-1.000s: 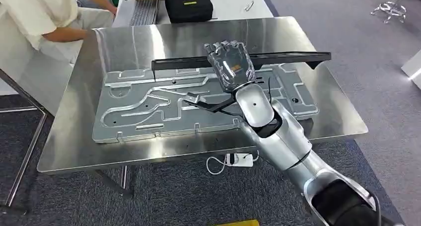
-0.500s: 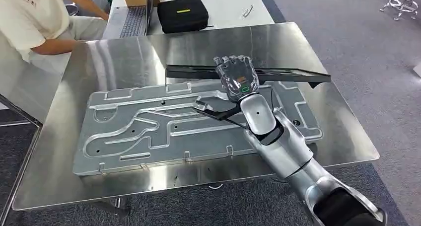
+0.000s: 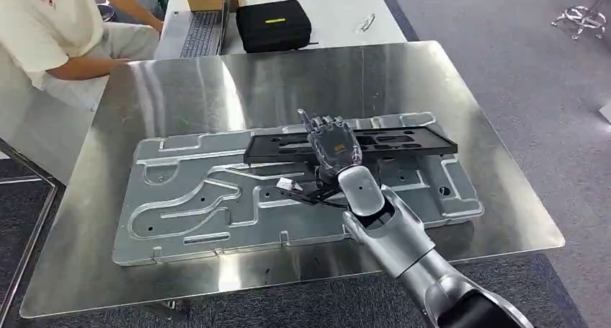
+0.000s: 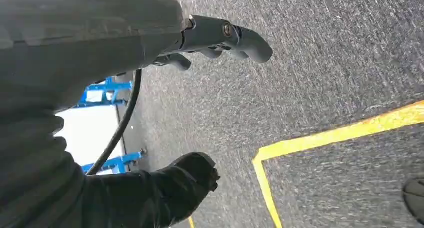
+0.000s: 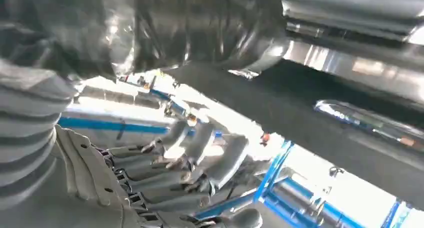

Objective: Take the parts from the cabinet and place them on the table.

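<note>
The right hand (image 3: 333,146) is reaching over the steel table (image 3: 216,76) and is lying palm-down on the long black plastic part (image 3: 403,142); its fingers appear to be opening off the part, so the hand is judged to be releasing it, though the right wrist view is too blurred to confirm the release. The black part is resting flat on the far portion of the large stamped metal panel (image 3: 216,198), which is lying on the table. The part's long axis is running crosswise to the forearm, extending well out to both sides of the hand, with the longer portion lying to the hand's right. The hand is letting go near the middle of that length, so the load is roughly balanced about the palm. The left hand (image 4: 200,112) is hanging beside the body above the grey carpet (image 4: 325,62), fingers apart and holding nothing, well away from the part. The right hand is therefore the nearer one, and the release, judged to be under way, depends on the fingers lifting straight up and clear of the far edge.
</note>
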Controlling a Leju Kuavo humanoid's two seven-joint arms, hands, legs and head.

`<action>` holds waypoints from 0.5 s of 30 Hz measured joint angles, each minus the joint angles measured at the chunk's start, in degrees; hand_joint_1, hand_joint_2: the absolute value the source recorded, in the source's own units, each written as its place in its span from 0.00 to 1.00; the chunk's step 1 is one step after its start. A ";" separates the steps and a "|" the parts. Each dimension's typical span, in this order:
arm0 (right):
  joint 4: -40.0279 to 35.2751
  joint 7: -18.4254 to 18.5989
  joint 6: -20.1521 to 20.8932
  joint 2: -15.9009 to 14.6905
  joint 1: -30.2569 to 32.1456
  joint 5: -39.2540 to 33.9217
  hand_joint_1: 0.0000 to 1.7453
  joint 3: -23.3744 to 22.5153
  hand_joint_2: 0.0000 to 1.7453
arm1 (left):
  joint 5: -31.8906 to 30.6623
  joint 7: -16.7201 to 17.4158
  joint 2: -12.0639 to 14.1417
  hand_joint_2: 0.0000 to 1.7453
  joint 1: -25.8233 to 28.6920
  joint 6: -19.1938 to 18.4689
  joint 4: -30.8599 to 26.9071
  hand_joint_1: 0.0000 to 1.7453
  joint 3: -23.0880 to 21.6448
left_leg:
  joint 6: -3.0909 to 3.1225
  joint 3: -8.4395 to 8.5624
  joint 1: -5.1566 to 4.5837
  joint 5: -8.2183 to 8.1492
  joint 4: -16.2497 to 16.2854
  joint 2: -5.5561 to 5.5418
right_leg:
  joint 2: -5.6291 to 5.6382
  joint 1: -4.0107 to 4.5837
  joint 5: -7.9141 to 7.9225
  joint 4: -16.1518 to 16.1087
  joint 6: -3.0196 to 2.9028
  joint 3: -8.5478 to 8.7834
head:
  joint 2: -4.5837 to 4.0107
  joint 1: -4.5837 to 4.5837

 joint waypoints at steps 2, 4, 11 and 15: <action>0.70 -0.02 0.00 0.35 0.35 -0.20 0.00 0.00 0.00 | 0.35 0.13 0.02 1.00 -0.07 0.63 0.00 0.00 0.46 | 0.20 0.02 -0.03 -0.11 0.02 0.01 | 0.01 -0.02 0.00 -0.10 0.05 0.08 | 0.00 0.00; 1.12 -0.02 -0.02 0.61 0.48 -0.44 0.00 0.00 0.00 | 0.55 0.13 0.22 0.00 -0.08 0.70 0.00 0.00 0.72 | 0.30 0.03 -0.06 -0.17 0.05 0.02 | 0.01 -0.03 0.02 -0.18 0.10 0.12 | 0.00 -0.02; 1.77 -0.74 -0.13 1.22 0.80 -1.05 0.00 0.00 0.00 | 0.98 0.39 0.70 0.00 -0.07 0.83 0.00 0.00 1.14 | 0.39 0.12 -0.06 -0.20 0.13 0.03 | 0.02 -0.06 0.02 -0.23 0.65 0.24 | 0.00 -0.04; 1.51 -0.74 -0.13 1.22 1.14 -1.11 0.00 -0.02 0.00 | 1.07 0.41 1.07 0.00 -0.07 0.88 0.00 0.00 1.25 | 0.40 0.16 -0.06 -0.19 0.13 0.04 | 0.02 -0.06 0.04 -0.22 0.69 0.26 | 0.00 -0.02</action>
